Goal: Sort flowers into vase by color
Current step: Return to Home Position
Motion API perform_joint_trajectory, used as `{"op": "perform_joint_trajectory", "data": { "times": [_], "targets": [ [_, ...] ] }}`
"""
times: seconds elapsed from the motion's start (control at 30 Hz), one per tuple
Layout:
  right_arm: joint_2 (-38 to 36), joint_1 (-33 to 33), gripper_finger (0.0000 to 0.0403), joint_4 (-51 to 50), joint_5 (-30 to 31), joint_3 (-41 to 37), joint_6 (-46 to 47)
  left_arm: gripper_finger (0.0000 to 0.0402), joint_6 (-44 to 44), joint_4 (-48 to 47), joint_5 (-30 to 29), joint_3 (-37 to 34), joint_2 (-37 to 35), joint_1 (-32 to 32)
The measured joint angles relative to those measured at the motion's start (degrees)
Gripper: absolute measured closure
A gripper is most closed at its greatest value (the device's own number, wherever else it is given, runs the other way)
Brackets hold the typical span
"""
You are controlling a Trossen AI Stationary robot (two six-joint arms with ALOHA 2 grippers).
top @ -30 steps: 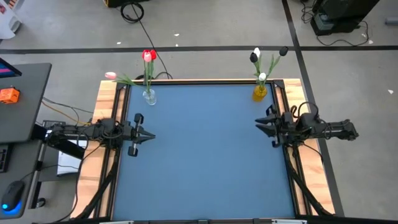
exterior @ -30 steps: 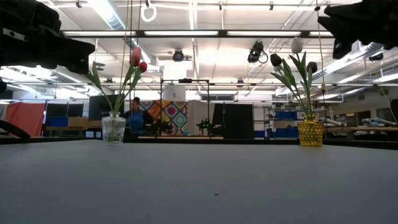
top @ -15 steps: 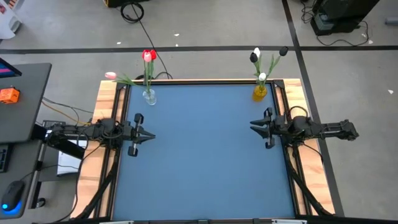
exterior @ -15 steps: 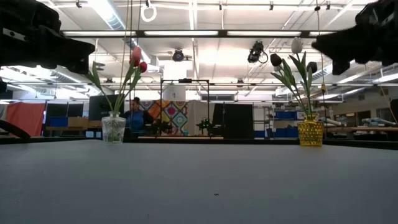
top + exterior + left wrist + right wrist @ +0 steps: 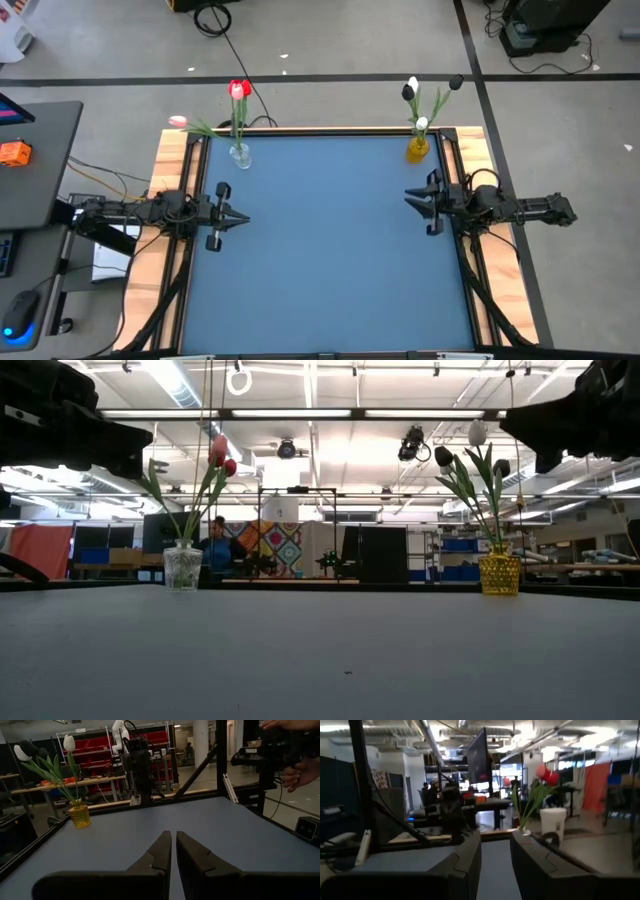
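While left arm [image 5: 150, 212], right arm [image 5: 510, 208] flank table [image 5: 330, 260], flowers [image 5: 238, 90] stand in vases [image 5: 240, 155].

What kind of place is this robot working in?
Probably a robotics lab or workshop: shelves of red bins, strip lights under an open ceiling, and cables lying on the concrete floor.

You have red and pink tulips [image 5: 238, 90] in the clear vase [image 5: 240, 155], far left; white and black tulips [image 5: 412, 92] in the yellow vase [image 5: 417, 149], far right.
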Motion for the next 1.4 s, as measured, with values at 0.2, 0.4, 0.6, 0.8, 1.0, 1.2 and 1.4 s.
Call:
{"op": "perform_joint_trajectory", "data": {
  "times": [0.2,0.4,0.6,0.8,1.0,1.2,1.4],
  "targets": [
    [0.0,0.3,0.0290,0.8,-4.1,0.0,1.9,0.0367,0.0,0.0,0.0,0.0,0.0,0.0],
    [0.0,1.7,0.0290,1.4,-4.6,0.0,-0.2,0.0367,0.0,0.0,0.0,0.0,0.0,0.0],
    [0.0,2.1,0.0290,6.3,-5.7,0.0,-4.0,0.0367,0.0,0.0,0.0,0.0,0.0,0.0],
    [0.0,2.1,0.0290,6.4,-5.5,0.0,-3.5,0.0367,0.0,0.0,0.0,0.0,0.0,0.0],
    [0.0,2.1,0.0290,6.3,-5.4,0.0,-3.5,0.0367,0.0,0.0,0.0,0.0,0.0,0.0],
    [0.0,2.1,0.0290,6.3,-5.4,0.0,-3.5,0.0367,0.0,0.0,0.0,0.0,0.0,0.0],
    [0.0,2.1,0.0290,6.3,-5.4,0.0,-3.5,0.0367,0.0,0.0,0.0,0.0,0.0,0.0]
  ]
}}
